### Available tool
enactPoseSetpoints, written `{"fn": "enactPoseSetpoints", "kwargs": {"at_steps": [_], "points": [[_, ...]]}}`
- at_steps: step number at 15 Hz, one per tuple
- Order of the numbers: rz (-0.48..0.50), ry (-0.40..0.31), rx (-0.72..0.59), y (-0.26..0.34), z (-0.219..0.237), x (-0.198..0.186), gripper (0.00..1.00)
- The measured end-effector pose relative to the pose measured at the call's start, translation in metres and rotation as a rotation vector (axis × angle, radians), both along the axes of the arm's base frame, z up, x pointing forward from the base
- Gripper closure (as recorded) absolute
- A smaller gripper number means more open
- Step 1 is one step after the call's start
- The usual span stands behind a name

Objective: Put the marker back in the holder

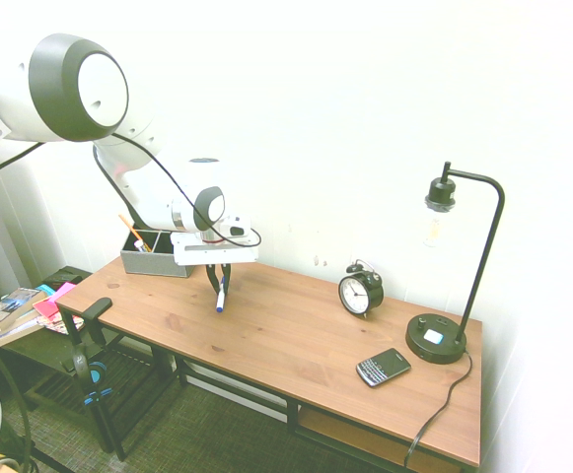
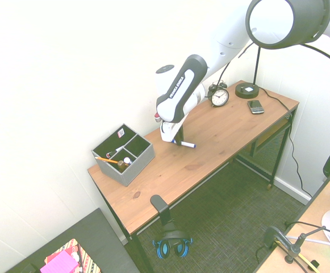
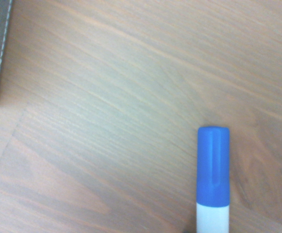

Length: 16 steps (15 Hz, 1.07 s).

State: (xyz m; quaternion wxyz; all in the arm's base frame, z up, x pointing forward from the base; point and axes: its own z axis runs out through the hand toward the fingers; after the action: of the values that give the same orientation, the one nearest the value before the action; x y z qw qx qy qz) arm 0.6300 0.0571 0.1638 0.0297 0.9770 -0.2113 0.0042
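- Pale walls meet behind a brown wood-grained desk (image 1: 296, 310) on a dark frame, with dark carpet (image 2: 210, 205) below.
- Across the desk's width, toward its front edge, points the white marker (image 2: 186, 144), pinched between the closed jaws of the gripper (image 1: 219, 278); whether it touches the wood I cannot tell.
- Seen from the wrist, one blue end of the marker and part of its white barrel show, with a corner of grey stitched material off to one side.
- Near the gripper, apart from the marker, sits the grey holder (image 2: 132, 170); the second exterior view looks down into its compartments, while the first shows mainly its outer side.
- Inside it are an orange pencil (image 2: 106, 160), slanting out over the wall, and some small items I cannot name for certain.
- Between the marker and the compartments stands the holder's own wall.
- Farther along the desk are a black alarm clock (image 1: 361, 292), a phone (image 1: 383, 367) with keys and a black lamp (image 1: 437, 338).
- Blue-and-black headphones (image 2: 172, 245) hang off the desk's front.
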Motion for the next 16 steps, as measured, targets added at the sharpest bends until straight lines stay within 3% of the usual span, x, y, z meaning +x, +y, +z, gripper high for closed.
{"fn": "enactPoseSetpoints", "kwargs": {"at_steps": [2, 5, 10, 16], "points": [[-0.073, 0.020, -0.001, 0.000, 0.020, 0.000, 1.00], [-0.142, -0.003, 0.008, 0.023, 0.072, -0.004, 1.00], [-0.176, -0.210, 0.189, 0.095, 0.140, -0.020, 1.00], [-0.157, -0.445, 0.227, 0.167, 0.154, -0.034, 1.00]]}}
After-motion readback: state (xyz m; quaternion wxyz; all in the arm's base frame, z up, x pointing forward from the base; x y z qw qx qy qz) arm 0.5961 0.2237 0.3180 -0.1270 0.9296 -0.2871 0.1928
